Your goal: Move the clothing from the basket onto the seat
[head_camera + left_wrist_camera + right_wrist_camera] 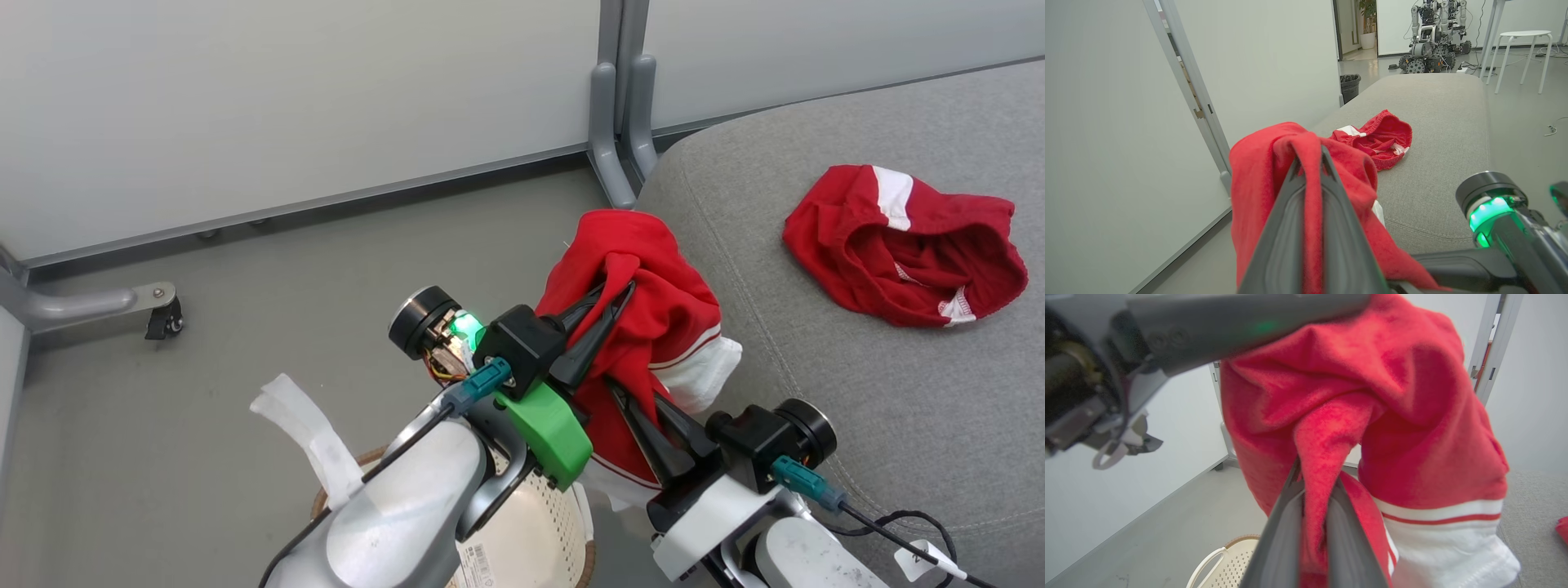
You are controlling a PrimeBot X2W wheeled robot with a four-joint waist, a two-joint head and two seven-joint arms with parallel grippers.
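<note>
Just off the near rounded corner of the grey seat (857,392), both grippers are holding one red garment (645,278) up in the air, clear of the floor (326,269). Left gripper (1310,157) is pinching a fold near the garment's top, fingers pressed together on the red fabric. Right gripper (1316,473) is gripping lower down, fingers clamped on a strip of the same fabric that is bunching out between them. Garment's white panel with a thin red stripe is hanging on the side facing the seat, overlapping the seat's edge in the head view. Second red garment (906,245) with white panels is lying crumpled on top of the seat, well apart from the held one. Basket (531,539) is sitting on the floor beside the seat, below the grippers and partly hidden behind the left forearm; visible inner wall is showing perforated cream plastic. Green light (467,327) is glowing on the left wrist. Beyond the seat's far end, a black bin (1350,85), a white stool (1523,53) and another wheeled robot (1429,36) are standing on the floor.
</note>
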